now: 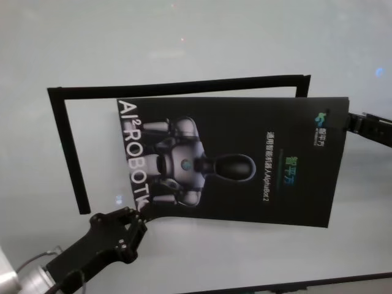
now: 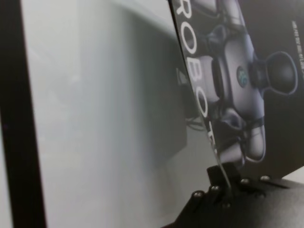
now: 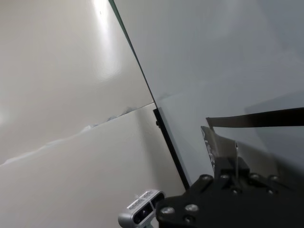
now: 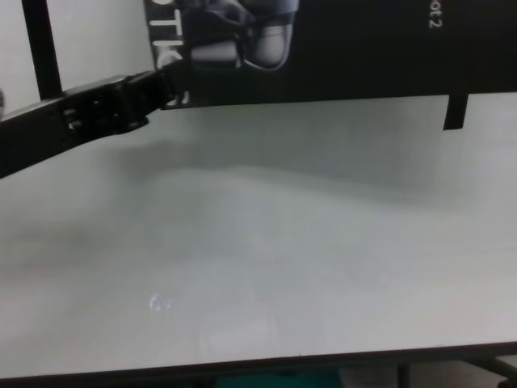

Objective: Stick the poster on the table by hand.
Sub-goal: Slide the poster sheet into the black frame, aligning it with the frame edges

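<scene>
Left hand (image 1: 136, 215) grips the poster's near left corner, its fingers closed on the sheet's edge, as the left wrist view (image 2: 227, 186) and chest view (image 4: 157, 87) also show. Right hand (image 1: 358, 122) reaches in from the right and pinches the poster's far right corner; the right wrist view (image 3: 236, 164) shows its fingers shut on a thin sheet edge.

Between the two hands the poster (image 1: 245, 159) is held over the middle of the desk (image 1: 196, 43), and whether any part touches the surface cannot be told. Its long axis runs left to right. The white lettering "AI² ROBOTIC" runs along the left short edge, from far to near, and the robot picture lies on its side with the head toward the right.

Black tape strips (image 1: 67, 147) lie on the desk in a three-sided frame: one along the poster's far edge, one running near-far to its left, one running near-far on the right, mostly under the poster.
</scene>
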